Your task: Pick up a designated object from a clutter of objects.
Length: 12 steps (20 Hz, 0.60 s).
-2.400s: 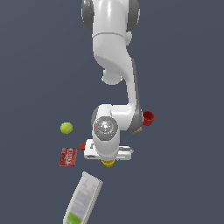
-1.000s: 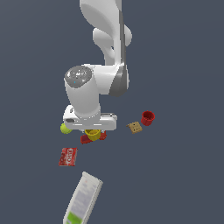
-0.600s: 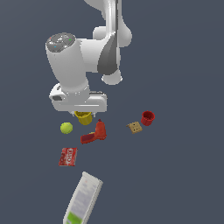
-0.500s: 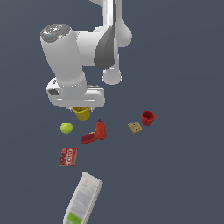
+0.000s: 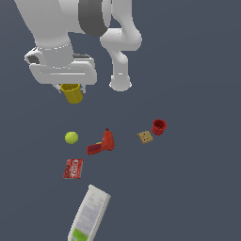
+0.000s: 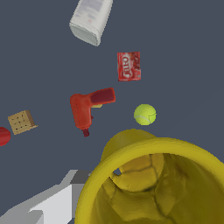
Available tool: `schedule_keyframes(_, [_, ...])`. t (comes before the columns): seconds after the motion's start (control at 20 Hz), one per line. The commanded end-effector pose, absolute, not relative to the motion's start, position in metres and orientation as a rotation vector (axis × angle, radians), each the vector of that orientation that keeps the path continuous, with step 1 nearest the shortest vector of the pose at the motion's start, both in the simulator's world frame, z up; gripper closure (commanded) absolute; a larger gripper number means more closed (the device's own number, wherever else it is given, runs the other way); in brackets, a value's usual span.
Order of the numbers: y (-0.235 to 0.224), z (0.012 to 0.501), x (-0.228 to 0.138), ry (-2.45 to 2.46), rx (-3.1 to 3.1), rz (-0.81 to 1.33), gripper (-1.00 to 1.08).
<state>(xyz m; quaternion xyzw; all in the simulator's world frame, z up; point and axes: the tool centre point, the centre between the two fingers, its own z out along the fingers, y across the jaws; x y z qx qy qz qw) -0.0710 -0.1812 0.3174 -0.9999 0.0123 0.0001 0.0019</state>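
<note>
The yellow cup (image 5: 72,92) hangs high above the floor, held under my gripper (image 5: 70,87), which is shut on it. In the wrist view its open rim (image 6: 148,175) fills the near part of the picture, with one grey finger (image 6: 48,199) beside it. Far below lies the rest of the clutter: a yellow-green ball (image 5: 71,137) (image 6: 145,114), a flat red packet (image 5: 73,168) (image 6: 128,66), a red drill-shaped toy (image 5: 102,143) (image 6: 86,109), a brown block (image 5: 145,137) (image 6: 21,121), a red cup (image 5: 159,126) (image 6: 2,136) and a white bottle (image 5: 89,213) (image 6: 90,19).
The arm's white base (image 5: 120,84) stands behind the clutter, towards the exterior view's right of the lifted cup. The floor is a plain dark grey surface (image 5: 197,188) all around the items.
My gripper has risen and moved towards the exterior view's left, carrying the yellow cup up from among the items. The other objects have stayed where they were.
</note>
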Motion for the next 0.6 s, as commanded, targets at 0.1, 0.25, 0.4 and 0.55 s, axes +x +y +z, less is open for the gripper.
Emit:
schedule_keyframes(0.1, [-0.202, 0.353, -0.097, 0.038, -3.137, -0.001, 1.08])
schedule_keyframes(0.25, [-0.215, 0.373, -0.11, 0.038, -3.138, -0.001, 1.08])
schedule_keyframes(0.4, [-0.224, 0.389, -0.121, 0.038, -3.139, 0.0, 1.08])
schedule_keyframes(0.55, [-0.231, 0.4, -0.128, 0.038, -3.139, 0.0, 1.08])
